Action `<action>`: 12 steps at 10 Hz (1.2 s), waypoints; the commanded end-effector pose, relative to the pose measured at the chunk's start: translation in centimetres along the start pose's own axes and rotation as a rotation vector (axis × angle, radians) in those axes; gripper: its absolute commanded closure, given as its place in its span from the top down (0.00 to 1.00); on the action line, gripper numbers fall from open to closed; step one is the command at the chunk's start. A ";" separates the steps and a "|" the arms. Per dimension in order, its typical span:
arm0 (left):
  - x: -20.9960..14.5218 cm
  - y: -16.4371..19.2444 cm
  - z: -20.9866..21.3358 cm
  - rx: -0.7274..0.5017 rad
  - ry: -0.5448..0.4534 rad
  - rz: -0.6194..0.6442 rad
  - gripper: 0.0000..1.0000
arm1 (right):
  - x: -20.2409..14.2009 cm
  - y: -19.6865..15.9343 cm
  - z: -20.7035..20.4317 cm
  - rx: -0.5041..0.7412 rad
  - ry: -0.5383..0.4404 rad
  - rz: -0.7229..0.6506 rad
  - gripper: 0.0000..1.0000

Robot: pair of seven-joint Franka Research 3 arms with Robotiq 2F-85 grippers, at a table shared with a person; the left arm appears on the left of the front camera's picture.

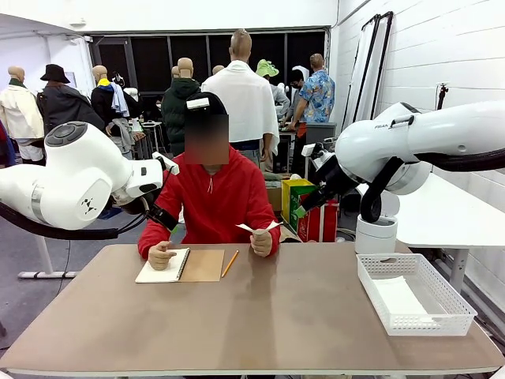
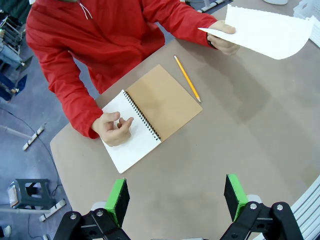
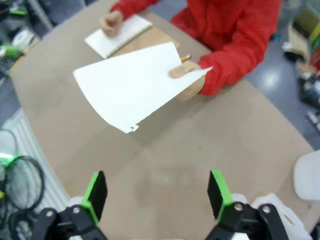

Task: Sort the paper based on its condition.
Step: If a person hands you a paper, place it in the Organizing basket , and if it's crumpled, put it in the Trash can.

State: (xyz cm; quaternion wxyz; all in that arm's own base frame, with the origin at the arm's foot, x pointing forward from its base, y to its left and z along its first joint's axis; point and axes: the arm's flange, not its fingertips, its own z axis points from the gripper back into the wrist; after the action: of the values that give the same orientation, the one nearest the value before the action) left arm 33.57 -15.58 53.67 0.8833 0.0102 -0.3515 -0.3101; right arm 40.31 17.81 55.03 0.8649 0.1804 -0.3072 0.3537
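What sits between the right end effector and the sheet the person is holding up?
Nothing: in the right wrist view the open right end effector faces the paper in the person's hand, with bare table below.

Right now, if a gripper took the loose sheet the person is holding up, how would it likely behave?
The sheet is held by one edge and bows, so it is probably floppy and very light. Its lower edge looks ragged, so it may tear or crease under a hard pinch from the fingers.
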 end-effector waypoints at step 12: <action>-0.1 0.0 0.0 0.001 0.003 -0.004 1.00 | -0.8 -7.1 -3.2 0.217 -0.065 -0.754 1.00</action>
State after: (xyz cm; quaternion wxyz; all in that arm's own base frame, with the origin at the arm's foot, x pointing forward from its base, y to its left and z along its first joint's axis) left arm 33.57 -15.58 53.67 0.8833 0.0102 -0.3515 -0.3101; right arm 46.79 14.36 51.52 0.9016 0.3814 -0.2016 0.0315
